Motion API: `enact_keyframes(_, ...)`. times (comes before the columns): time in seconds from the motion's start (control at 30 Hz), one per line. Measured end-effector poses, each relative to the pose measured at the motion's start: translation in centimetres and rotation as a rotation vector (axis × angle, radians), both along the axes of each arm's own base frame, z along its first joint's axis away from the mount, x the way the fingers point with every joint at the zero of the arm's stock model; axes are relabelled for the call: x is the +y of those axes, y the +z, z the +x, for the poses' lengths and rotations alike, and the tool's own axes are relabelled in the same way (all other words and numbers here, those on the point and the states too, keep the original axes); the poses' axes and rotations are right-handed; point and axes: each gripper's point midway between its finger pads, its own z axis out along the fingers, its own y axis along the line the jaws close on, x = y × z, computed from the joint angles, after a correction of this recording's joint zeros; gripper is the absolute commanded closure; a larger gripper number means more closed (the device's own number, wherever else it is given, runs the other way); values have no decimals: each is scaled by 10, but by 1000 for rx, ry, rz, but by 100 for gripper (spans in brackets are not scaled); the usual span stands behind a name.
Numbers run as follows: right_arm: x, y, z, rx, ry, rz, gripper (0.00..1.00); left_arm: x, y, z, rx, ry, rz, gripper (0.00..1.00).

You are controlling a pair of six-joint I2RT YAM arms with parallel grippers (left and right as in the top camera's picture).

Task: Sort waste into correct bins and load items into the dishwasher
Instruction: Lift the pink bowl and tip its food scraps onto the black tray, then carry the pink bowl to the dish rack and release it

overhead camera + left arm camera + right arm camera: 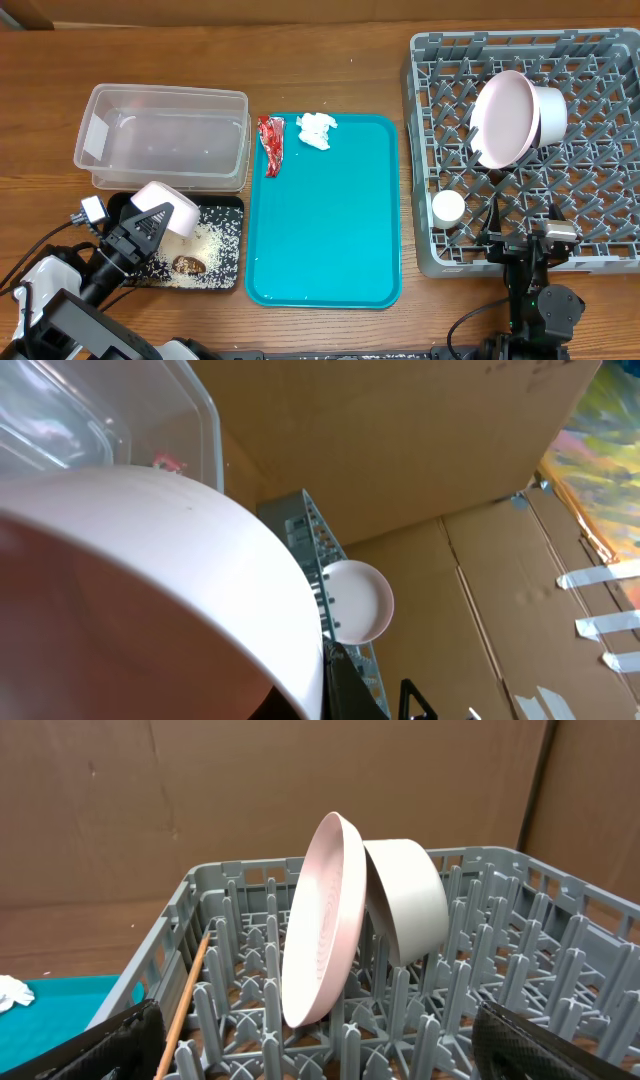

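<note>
Well, it is a brown wooden table [340,45] with streaky grain, and plain cardboard sheeting [150,800] walls it off behind. At its 3 o'clock stands the grey lattice dish rack [420,150], pegs upright. The round white plate [503,120] stands on edge in it with a racked bowl [552,110] leaning against its back. The small cup [448,207] sits toward the rack's 7 o'clock, and the thin wooden chopsticks [185,1005] slant along its 9 o'clock wall.

The smooth teal tray [325,230] sits centre, with the shiny red wrapper [271,147] and crumpled tissue [317,130] near its 11 o'clock. The clear tub [165,95] is at 10 and the black tray [222,204] at 8, strewn with rice grains [215,240] and brown scraps [188,264].

The left gripper [150,222] is clamped on a tipped bowl [165,203] above that black tray. The right gripper [322,1040] gapes wide, empty, at the rack's 6 o'clock edge.
</note>
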Motion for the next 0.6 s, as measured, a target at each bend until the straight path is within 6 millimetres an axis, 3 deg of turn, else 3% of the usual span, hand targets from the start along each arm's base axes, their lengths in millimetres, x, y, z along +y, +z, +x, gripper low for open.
enact_keyframes(0.13, 0, 0, 0, 0, 0, 0, 0, -11, 2, -7, 61, -22, -41, 96)
enact_keyframes(0.27, 0, 0, 0, 0, 0, 0, 0, -43, 23, -17, 106, -143, -60, 96)
enact_keyframes(0.43, 0, 0, 0, 0, 0, 0, 0, -76, 55, -2, -71, -361, 141, 96)
enact_keyframes(0.6, 0, 0, 0, 0, 0, 0, 0, -123, 70, 23, -309, -594, 329, 96)
